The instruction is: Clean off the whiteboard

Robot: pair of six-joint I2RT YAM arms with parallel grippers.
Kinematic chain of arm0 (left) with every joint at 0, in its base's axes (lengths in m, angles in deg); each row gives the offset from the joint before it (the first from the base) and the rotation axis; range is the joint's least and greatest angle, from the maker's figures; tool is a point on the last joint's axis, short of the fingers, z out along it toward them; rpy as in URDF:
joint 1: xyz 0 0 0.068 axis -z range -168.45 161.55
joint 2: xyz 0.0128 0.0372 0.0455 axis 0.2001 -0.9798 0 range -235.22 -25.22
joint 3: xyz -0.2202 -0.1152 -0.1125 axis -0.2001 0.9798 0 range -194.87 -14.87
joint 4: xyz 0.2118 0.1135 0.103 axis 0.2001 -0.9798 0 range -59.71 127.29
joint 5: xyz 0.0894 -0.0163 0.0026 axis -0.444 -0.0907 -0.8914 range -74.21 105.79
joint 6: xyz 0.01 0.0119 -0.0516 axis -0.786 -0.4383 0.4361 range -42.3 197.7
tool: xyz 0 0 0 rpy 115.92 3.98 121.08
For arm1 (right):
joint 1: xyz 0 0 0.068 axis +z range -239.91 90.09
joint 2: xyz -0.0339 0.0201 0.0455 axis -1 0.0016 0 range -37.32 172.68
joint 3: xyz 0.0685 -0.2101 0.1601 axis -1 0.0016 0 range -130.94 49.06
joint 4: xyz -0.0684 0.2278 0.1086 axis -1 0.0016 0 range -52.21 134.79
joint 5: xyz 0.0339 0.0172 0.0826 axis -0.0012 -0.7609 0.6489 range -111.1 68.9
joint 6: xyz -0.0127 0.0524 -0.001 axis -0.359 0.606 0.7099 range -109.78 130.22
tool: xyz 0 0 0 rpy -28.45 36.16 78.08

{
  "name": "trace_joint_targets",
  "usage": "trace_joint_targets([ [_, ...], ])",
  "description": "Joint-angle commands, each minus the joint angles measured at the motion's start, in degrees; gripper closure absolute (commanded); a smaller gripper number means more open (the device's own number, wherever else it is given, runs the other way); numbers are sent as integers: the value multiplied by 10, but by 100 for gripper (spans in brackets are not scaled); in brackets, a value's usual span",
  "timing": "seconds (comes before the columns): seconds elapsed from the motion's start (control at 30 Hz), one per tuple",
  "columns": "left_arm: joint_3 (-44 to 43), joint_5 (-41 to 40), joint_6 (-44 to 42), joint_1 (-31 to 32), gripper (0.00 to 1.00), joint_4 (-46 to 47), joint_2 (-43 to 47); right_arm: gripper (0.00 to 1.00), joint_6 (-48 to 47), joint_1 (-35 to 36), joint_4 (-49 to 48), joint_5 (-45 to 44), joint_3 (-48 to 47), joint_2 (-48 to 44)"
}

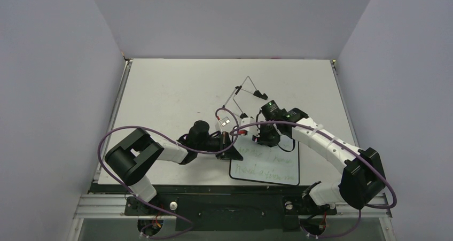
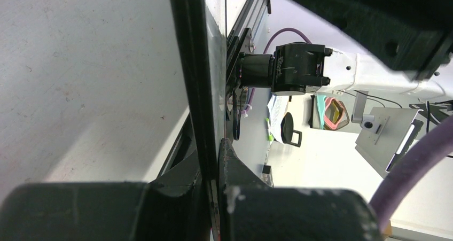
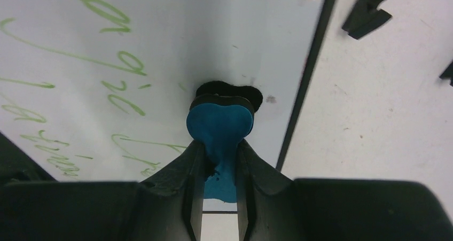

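Note:
The whiteboard (image 1: 265, 165) lies near the table's front edge, white with a thin black frame and green handwriting. In the right wrist view its face (image 3: 107, 48) fills the left, with green lines. My left gripper (image 1: 231, 146) is shut on the whiteboard's left edge, seen edge-on in the left wrist view (image 2: 200, 91). My right gripper (image 1: 265, 137) is shut on the blue-and-black eraser (image 3: 219, 124), squeezed between the fingers, its black pad down on the board near the board's far corner.
The thin wire easel stand (image 1: 247, 91) with black feet lies behind the board; its feet (image 3: 368, 11) show in the right wrist view. A small white camera mount sits by the left wrist. Purple cables loop over both arms.

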Motion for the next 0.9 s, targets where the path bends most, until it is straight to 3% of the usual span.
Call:
trace_joint_targets([
  [0.0,2,5,-26,3,100,34,27,100,45,-21,-59,-66,7,-12],
  [0.37,-7,4,-27,2,100,33,31,100,-80,13,55,67,0,-31],
  [0.67,-8,4,-27,3,100,32,28,100,39,-3,-75,-83,21,-25],
  [0.77,-9,4,-28,2,100,32,26,100,47,-1,-85,-74,23,-31],
  [0.87,-9,4,-26,3,100,34,26,100,8,15,-45,-6,22,-35],
])
